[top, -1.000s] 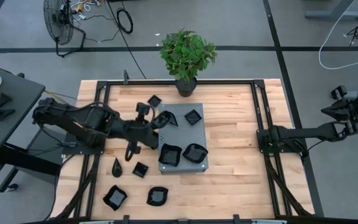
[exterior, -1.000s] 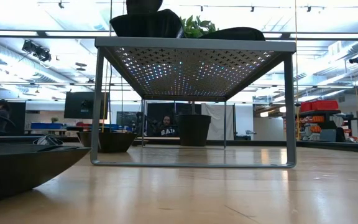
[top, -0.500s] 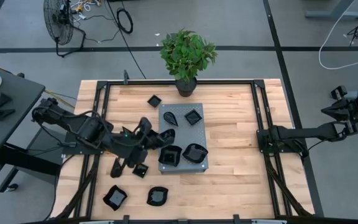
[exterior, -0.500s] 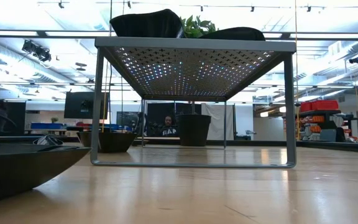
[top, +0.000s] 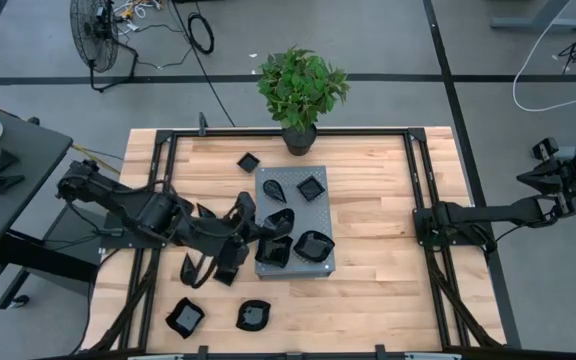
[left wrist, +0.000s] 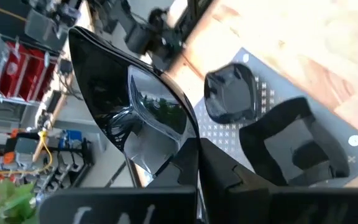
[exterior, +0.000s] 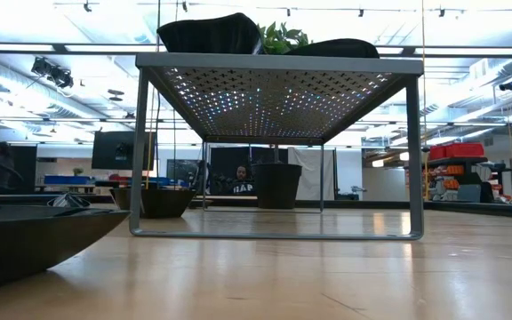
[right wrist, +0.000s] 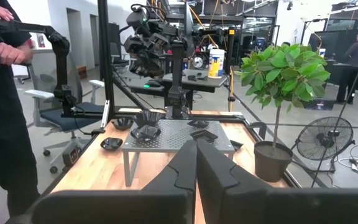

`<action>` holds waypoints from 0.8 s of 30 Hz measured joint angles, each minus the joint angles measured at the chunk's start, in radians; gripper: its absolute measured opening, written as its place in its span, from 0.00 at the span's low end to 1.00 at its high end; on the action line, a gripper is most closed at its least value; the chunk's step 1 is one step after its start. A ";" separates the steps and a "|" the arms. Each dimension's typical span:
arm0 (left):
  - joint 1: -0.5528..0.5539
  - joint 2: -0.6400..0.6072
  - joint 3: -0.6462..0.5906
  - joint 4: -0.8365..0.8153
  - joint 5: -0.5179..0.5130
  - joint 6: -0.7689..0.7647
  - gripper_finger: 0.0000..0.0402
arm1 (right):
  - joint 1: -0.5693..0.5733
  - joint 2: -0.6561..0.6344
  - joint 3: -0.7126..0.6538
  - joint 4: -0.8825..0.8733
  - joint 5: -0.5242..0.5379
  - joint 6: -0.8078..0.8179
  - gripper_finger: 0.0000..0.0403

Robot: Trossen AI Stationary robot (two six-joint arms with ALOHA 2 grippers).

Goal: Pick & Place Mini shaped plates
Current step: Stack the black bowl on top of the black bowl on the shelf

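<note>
The mini shaped plates are small glossy black dishes. Several lie on the grey perforated slab (top: 293,215): a teardrop (top: 275,187), a square (top: 311,187), a larger square (top: 272,250) and a rounded one (top: 314,245). Others rest on the wooden table (top: 388,290), such as a square (top: 249,161) and a teardrop (top: 189,268). My left gripper (top: 264,222) (left wrist: 197,155) is shut on one pointed plate (top: 280,218) (left wrist: 135,106) over the slab's left part. My right gripper (top: 525,174) (right wrist: 196,165) waits shut at the table's right side. My left gripper pinches the pointed plate by its rim (left wrist: 188,146) between the two fingers (left wrist: 229,177), coming slanting down from the table's left. The plate is tilted, its pointed end (left wrist: 76,34) away from the fingers. Whether it touches the slab I cannot tell.
A potted plant (top: 301,95) stands at the far edge, behind the slab. Two more plates (top: 185,316) (top: 253,315) lie near the front left. The slab stands on legs (exterior: 138,151). A person (right wrist: 5,106) stands beyond the table's near left corner.
My left gripper has carried the pointed plate from about mid-way along the slab's left edge toward the near edge, rolling its wrist so that the plate tips. It stays shut on the plate.
</note>
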 joint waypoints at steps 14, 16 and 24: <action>0.055 0.120 0.000 0.064 0.046 0.075 0.01 | 0.000 0.000 0.000 0.000 0.000 0.000 0.04; 0.060 0.142 0.000 0.091 0.052 0.098 0.01 | 0.000 0.000 0.000 0.000 0.000 0.000 0.04; 0.081 0.212 0.000 0.157 0.076 0.109 0.01 | 0.000 0.000 0.000 0.000 0.000 0.000 0.04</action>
